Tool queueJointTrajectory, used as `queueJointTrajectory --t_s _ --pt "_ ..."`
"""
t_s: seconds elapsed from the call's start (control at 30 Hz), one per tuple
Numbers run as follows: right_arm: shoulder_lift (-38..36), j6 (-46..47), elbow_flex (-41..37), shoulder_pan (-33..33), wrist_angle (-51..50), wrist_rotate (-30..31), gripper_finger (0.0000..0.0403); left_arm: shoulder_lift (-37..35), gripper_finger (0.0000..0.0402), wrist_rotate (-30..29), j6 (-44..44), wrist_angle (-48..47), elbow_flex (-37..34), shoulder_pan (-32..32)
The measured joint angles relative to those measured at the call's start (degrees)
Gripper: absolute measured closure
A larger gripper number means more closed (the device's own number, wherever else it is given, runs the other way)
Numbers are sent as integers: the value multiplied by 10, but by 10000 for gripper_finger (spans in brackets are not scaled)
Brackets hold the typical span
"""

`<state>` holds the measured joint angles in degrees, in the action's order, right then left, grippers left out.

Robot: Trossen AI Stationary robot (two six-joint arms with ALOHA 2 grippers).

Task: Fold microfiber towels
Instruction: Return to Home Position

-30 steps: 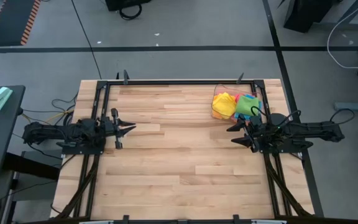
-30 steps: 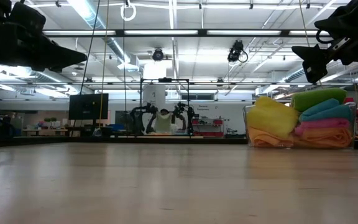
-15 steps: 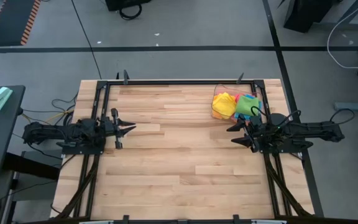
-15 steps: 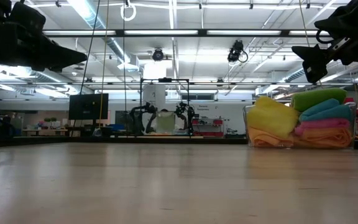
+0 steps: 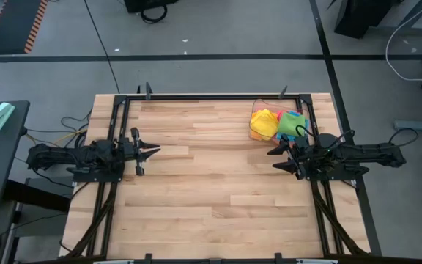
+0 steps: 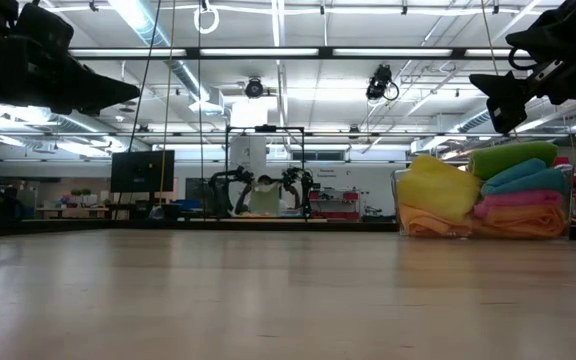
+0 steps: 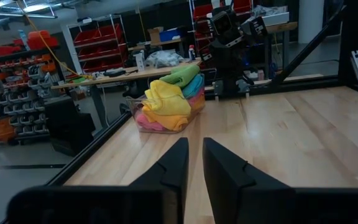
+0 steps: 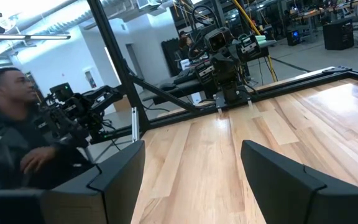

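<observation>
**High, low and wrist views.** The two dark arms were held at mid-height of the high view, well apart. The left end effector (image 5: 152,151) was placed at the left edge of the light wooden plank worktop (image 5: 211,191). Its fingers (image 7: 174,167) were brought almost together, with only a thin slit left between them. The right end effector (image 5: 274,159) was placed at the right edge, with its fingers (image 8: 120,177) spread wide.

The folded microfiber towels (image 5: 278,123) were gathered in the clear plastic bin (image 7: 165,126), in the upper right of the high view, just above the right end effector. At the right of the low view, a green towel (image 6: 513,158) was stacked on a blue towel (image 6: 528,178), a pink towel (image 6: 518,198) and an orange towel (image 6: 508,220). A bunched yellow towel (image 6: 438,190) was set against their left side.

A person in dark clothing (image 8: 11,143) was seen at the left of the right wrist view, beyond the worktop.
</observation>
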<state>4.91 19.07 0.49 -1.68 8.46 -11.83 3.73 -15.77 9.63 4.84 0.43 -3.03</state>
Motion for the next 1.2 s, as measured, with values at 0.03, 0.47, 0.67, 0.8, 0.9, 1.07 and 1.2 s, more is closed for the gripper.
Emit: queueJointTrajectory --t_s 0.03,0.47,0.67,0.8,0.9,1.07,1.2 --pt "0 0 0 0 0 0 128 0 344 0 0 0 0 0" --pt "0 0 0 0 0 0 128 0 345 0 0 0 0 0" --pt "0 0 0 0 0 0 128 0 348 0 0 0 0 0" --pt "0 0 0 0 0 0 128 0 344 0 0 0 0 0" --pt "0 0 0 0 0 0 128 0 340 0 0 0 0 0" --pt "0 0 0 0 0 0 128 0 339 0 0 0 0 0" --pt "0 0 0 0 0 0 128 0 343 0 0 0 0 0"
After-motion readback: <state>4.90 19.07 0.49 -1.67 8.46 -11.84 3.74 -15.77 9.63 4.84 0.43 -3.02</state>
